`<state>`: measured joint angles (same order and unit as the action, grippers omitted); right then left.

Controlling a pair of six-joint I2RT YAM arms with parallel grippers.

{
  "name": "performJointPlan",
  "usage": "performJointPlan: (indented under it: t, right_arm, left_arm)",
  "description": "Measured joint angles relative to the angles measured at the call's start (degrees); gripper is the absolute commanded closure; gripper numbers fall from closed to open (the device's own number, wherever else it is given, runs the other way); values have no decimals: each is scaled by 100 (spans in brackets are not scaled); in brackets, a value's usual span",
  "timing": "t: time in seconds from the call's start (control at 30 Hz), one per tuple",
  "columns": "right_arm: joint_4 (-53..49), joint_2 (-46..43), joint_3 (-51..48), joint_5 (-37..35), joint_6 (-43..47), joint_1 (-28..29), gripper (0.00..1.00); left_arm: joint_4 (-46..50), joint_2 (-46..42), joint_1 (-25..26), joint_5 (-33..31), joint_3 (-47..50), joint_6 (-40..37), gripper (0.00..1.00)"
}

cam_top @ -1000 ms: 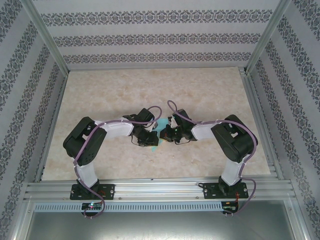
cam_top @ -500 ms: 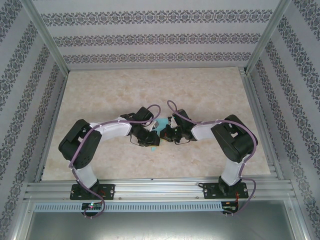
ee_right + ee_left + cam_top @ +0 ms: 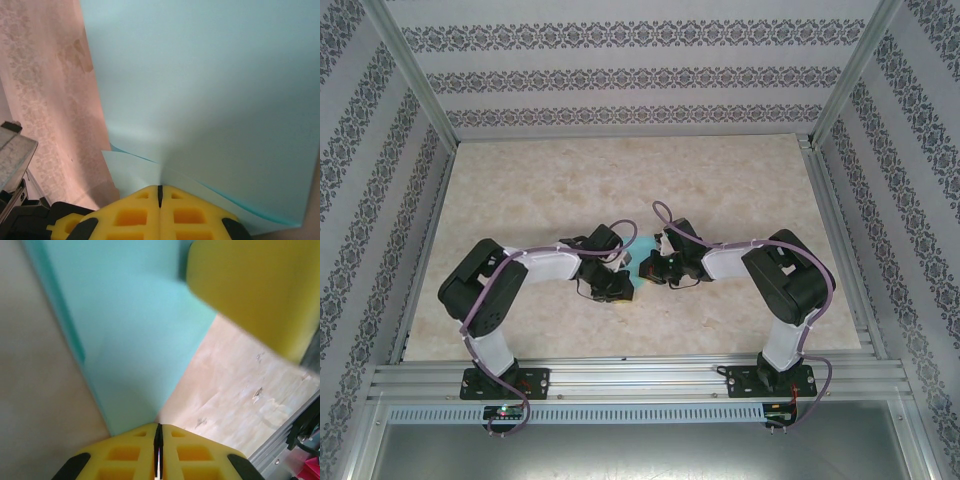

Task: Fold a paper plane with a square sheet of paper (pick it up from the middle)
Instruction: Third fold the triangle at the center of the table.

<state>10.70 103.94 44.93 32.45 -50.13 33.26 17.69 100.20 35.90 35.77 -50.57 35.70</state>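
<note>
At bench centre, between the two arms: one turquoise sheet of paper point(image 3: 210, 90), held by the right hand only.

Holding: the left hand point(image 3: 158, 427) has its fingers slightly open near a pointed corner of the sheet. The right hand point(image 3: 160, 189) is clamped on an edge where two layers overlap. Whether the sheet touches the surface or hangs just above it cannot be told.

Progress, as judged: the sheet is picked up and folding has begun. A doubled edge runs along one side in the left wrist view, and a second layer peeks out beneath the first in the right wrist view. No dart outline, wings or centre crease can be made out, so most folds appear to remain.

Surface: bench point(image 3: 620, 180), pale marbled beige, matt.

Room: walls point(image 3: 620, 75) papered in grey-and-white ornamental bands. An aluminium frame rail point(image 3: 640, 378) at the near edge carries both arm bases.
</note>
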Motion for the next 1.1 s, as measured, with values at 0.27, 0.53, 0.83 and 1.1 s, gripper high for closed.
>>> performJointPlan:
  t: [0.27,0.53,0.83,1.1]
  right_arm:
    - [-17,4,9,2,59,0,96]
    - [-17,4,9,2,57,0,95]
    - [-15,15,15,7,55,0,95]
    - [-15,15,15,7,55,2,94]
  left_arm:
    - [-37,-485,0,-13,531,247,87]
    - [-87,-1019,-28,-17,542,625,86]
    - [-664,-214,-138,26,50,841,85]
    - [-890,-114,-153,17,389,852,86]
